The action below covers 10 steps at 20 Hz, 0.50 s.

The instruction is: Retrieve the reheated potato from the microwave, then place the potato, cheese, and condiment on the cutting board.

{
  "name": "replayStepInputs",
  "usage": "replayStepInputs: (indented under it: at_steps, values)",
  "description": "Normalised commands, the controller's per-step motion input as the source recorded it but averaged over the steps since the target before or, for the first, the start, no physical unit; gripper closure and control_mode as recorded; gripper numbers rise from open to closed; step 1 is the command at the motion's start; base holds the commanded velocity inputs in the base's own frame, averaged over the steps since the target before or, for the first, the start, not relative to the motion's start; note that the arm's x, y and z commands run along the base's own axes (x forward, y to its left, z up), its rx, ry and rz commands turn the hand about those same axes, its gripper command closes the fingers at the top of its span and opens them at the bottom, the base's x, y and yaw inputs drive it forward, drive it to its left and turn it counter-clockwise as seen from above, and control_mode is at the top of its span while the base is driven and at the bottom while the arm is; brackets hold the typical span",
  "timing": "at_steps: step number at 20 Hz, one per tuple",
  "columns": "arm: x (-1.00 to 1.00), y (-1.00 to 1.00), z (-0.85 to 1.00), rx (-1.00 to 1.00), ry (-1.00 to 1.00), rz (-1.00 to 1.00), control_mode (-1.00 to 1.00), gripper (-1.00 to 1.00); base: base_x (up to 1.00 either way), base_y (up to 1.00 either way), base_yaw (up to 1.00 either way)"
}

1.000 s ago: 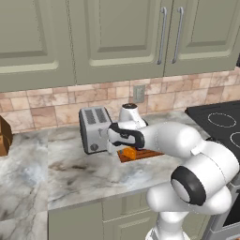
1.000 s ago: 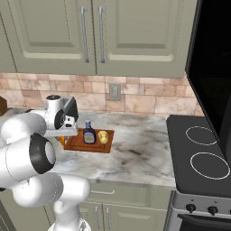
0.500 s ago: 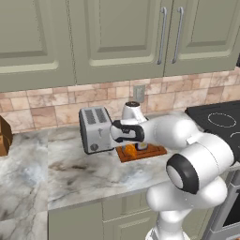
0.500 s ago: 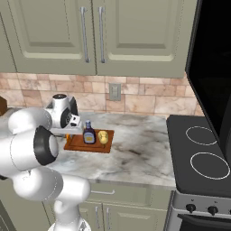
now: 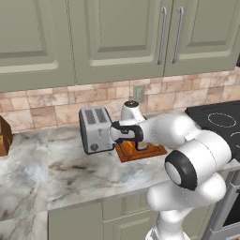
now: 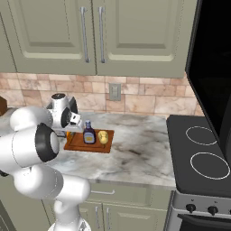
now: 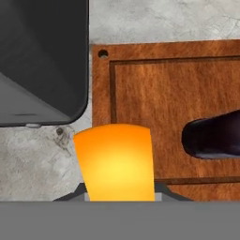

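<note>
So the cheese (image 7: 116,161) sits right between the pincer (image 7: 119,197) fingertips, pinched there, jaws closed on it; in the hand view the orange wedge hangs over the left edge of the cutting board (image 7: 187,117), mostly over the wood and slightly over the marble counter (image 7: 42,159); whether it's touching the board I can't tell. Its long axis runs straight out along the gripper, wider end away from the fingers.

Counts: one cheese, one condiment (image 6: 89,134), one potato (image 6: 103,137), one cutting board, one toaster (image 5: 96,129).

From the right base view the condiment stands upright on the board with the potato just beside it on the stove side; the toaster is just off the board's far side from the potato, close to the board's edge; the pincer (image 5: 127,140) is between toaster and condiment.
</note>
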Motion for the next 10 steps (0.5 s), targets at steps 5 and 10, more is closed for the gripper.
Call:
replayStepInputs:
  at_steps: [5,10]
  values:
    - [0.01,-0.08,-0.06,0.0,-0.09,-0.07,-1.0,1.0,0.0,0.0,0.0]
    - [0.0,-0.04,-0.08,0.0,-0.06,-0.06,-1.0,1.0,0.0,0.0,0.0]
